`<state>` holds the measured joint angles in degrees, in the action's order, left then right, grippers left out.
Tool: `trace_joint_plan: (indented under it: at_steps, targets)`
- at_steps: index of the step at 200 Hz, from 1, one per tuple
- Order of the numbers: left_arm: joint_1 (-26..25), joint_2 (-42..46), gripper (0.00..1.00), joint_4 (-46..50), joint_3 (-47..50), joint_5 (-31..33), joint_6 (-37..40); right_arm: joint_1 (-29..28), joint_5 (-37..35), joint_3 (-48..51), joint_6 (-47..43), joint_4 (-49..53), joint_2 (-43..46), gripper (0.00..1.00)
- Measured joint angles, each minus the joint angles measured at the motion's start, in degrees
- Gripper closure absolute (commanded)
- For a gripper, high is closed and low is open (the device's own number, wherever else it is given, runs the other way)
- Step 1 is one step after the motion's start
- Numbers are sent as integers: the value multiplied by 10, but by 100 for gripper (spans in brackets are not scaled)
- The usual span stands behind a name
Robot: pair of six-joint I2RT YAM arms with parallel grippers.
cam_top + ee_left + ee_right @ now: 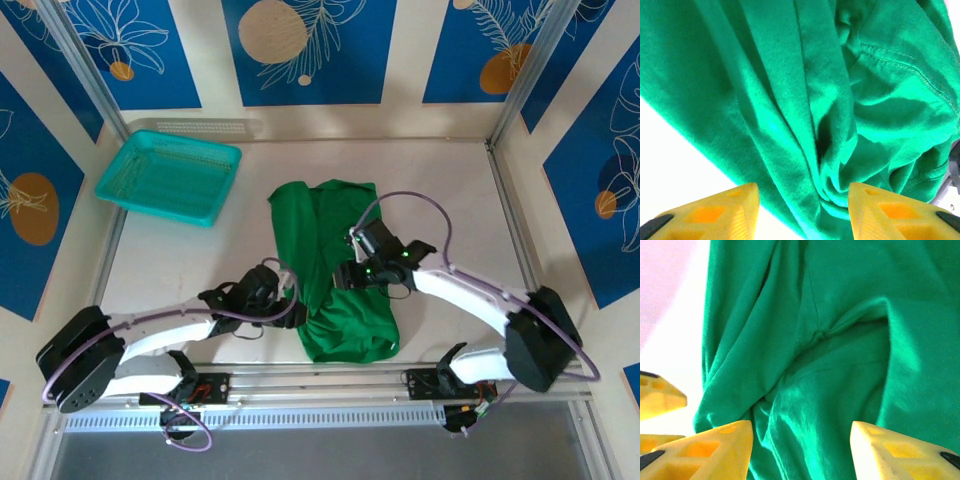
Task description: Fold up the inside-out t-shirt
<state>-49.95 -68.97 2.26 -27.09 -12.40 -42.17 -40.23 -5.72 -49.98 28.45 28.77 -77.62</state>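
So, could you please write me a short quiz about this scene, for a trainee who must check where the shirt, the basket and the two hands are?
1. Choose one: where does the teal basket stand, seen from the green t-shirt?
A. To its left, toward the far side of the table
B. To its right, at the near edge
C. On top of it

2. True or false: the green t-shirt lies inside the teal basket.

3. Fill the gap: in the wrist views, the fingers of the left hand and of the right hand stand ___ (apart / pressed together), with green cloth in front of them.

Key: 1 A; 2 false; 3 apart.
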Motion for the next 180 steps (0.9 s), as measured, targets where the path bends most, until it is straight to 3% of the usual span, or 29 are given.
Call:
trace_joint_plan:
  at_steps: [17,31,48,74,97,123,126,135,141,164,180]
  targets:
    - [0,18,45,5,-2,5,0,-8,4,-7,-4,0,-40,49]
    - [0,21,45,14,-17,12,2,-24,6,-4,-6,4,-55,79]
    - [0,7,43,12,-41,20,8,-37,8,10,4,-1,-53,100]
    - [0,-69,46,-18,-83,22,24,-21,5,42,26,3,-6,100]
    - [0,-149,74,-25,-119,26,43,8,-19,68,68,22,98,100]
    - [0,-188,97,-25,-127,37,53,26,-31,116,131,33,177,100]
    - [0,-188,98,-26,-125,37,52,24,-34,124,142,35,180,95]
    - [0,-182,98,-31,-117,39,53,9,-53,146,166,45,183,76]
    - [0,-174,97,-33,-109,40,51,-7,-65,162,185,55,182,70]
    - [0,-115,82,-25,-72,50,51,-56,-87,181,223,93,182,67]
    - [0,-79,61,-8,-68,50,56,-48,-96,167,222,103,182,66]
